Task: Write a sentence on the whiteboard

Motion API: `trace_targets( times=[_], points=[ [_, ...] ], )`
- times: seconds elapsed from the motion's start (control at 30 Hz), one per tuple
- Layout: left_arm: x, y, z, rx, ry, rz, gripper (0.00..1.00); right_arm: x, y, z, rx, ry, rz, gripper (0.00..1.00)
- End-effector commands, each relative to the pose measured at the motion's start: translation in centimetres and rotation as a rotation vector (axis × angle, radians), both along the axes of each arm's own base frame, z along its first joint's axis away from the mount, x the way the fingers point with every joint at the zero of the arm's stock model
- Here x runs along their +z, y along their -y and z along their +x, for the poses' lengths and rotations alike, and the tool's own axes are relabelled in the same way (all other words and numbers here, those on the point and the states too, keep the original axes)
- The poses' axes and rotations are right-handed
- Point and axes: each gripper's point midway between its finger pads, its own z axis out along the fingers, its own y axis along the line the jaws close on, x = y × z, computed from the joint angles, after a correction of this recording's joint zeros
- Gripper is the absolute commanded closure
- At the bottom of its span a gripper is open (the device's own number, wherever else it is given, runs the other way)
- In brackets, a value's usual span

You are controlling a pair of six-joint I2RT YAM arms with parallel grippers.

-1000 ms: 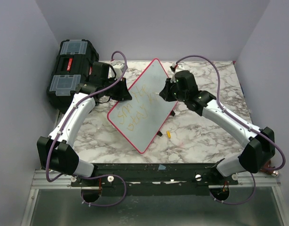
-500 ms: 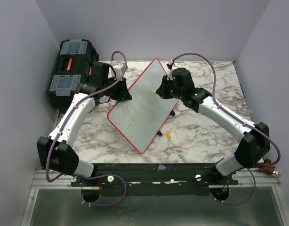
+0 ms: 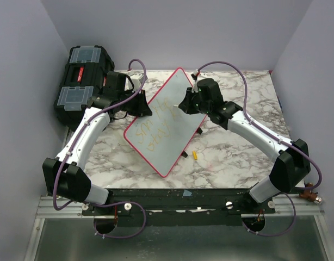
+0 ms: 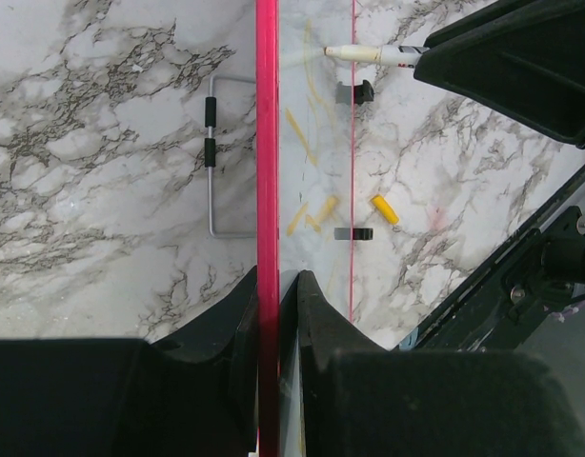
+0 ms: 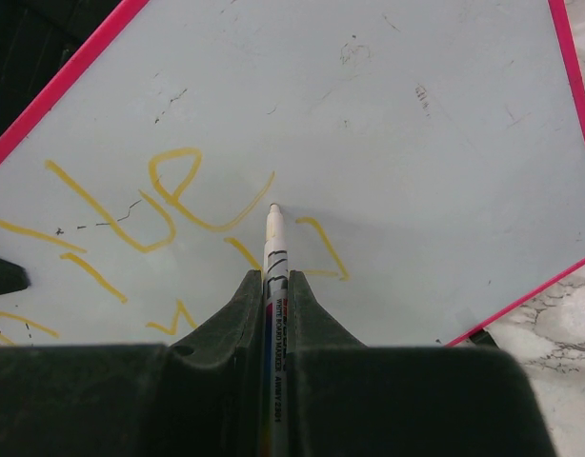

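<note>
Marble table (image 3: 237, 157): one whiteboard (image 3: 167, 152), one marker (image 5: 273, 243)

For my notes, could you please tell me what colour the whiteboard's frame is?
Pink-red; the whiteboard's frame shows best in the left wrist view.
</note>
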Motion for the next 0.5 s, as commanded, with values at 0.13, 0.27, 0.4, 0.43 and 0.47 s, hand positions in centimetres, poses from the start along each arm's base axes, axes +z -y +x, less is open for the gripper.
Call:
trace_targets(
  times=[0.13, 0.27, 0.4, 0.43, 0.47],
  points=[
    [0.8, -1.2, 0.9, -0.001, 0.111, 0.08, 1.0, -1.1, 0.3, 0.9, -0.044, 0.001, -0.031, 0.99],
    [0.8, -1.2, 0.9, 0.001, 0.111, 0.08, 1.0, -1.3, 0.7, 1.2, -0.071, 0.003, -0.053, 0.99],
    [0.8, -1.2, 1.1, 0.0, 0.11, 0.08, 1.0, -1.3, 1.1, 1.4, -0.089, 0.006, -0.065, 0.99],
    [0.8, -1.1, 1.1, 0.001, 0.108, 0.081, 1.0, -1.1, 1.1, 1.3, -0.082, 0.011, -0.06, 0.99],
    [0.8, -1.1, 1.2, -0.001, 0.108, 0.08, 1.0, -0.9, 1.0, 1.2, -0.079, 0.015, -0.057, 0.99]
  ],
)
